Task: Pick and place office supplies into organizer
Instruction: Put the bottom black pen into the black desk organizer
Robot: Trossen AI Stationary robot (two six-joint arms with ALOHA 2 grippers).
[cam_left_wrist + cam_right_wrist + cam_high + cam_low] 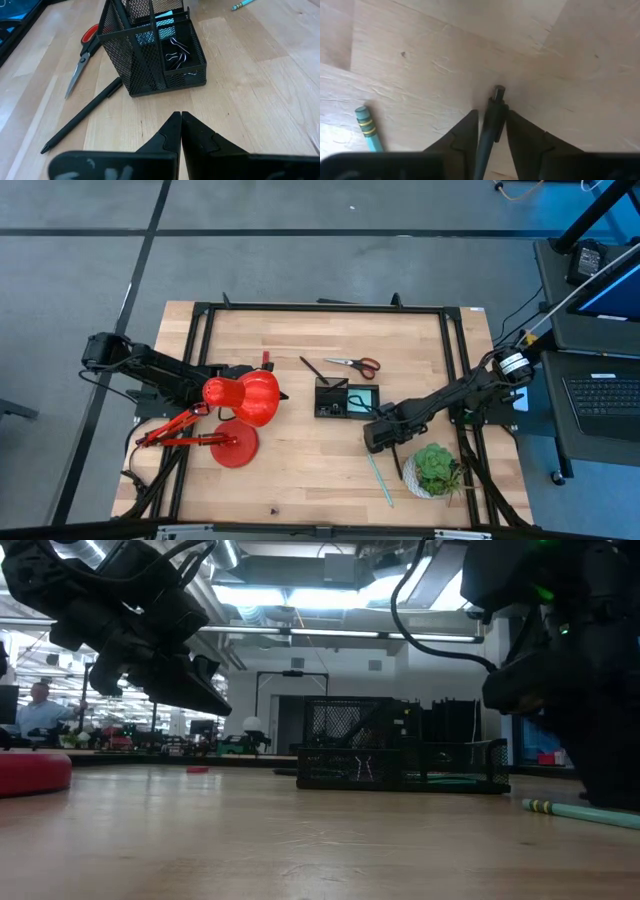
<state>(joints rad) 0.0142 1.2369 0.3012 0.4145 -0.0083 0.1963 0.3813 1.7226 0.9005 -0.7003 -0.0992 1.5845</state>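
Observation:
The black mesh organizer [345, 398] [150, 50] stands mid-table, with a light-blue pad [165, 22] and clips [177, 52] inside. Red-handled scissors [355, 364] and a thin black pen [82, 117] lie flat beside it. My right gripper [490, 117] points straight down near the organizer's near right corner. Its fingers stand close on either side of a second dark pen [492, 115] lying on the table. A pale teal pencil [367, 127] lies nearby. My left gripper [180, 125] hovers shut above the table by the red lamp, holding nothing. My right gripper comes down from above with its fingers along the dark pen's end [498, 92], which lies flat on the wood. A thin strip of table shows between one finger [467, 125] and the pen. Whether the other finger touches it, I cannot tell.
A big red desk lamp [245, 405] stands at the left, its head over my left arm. A green plant in a white pot [435, 470] sits at the near right, close in front of my right arm. Black frame rails [320, 307] border the tabletop.

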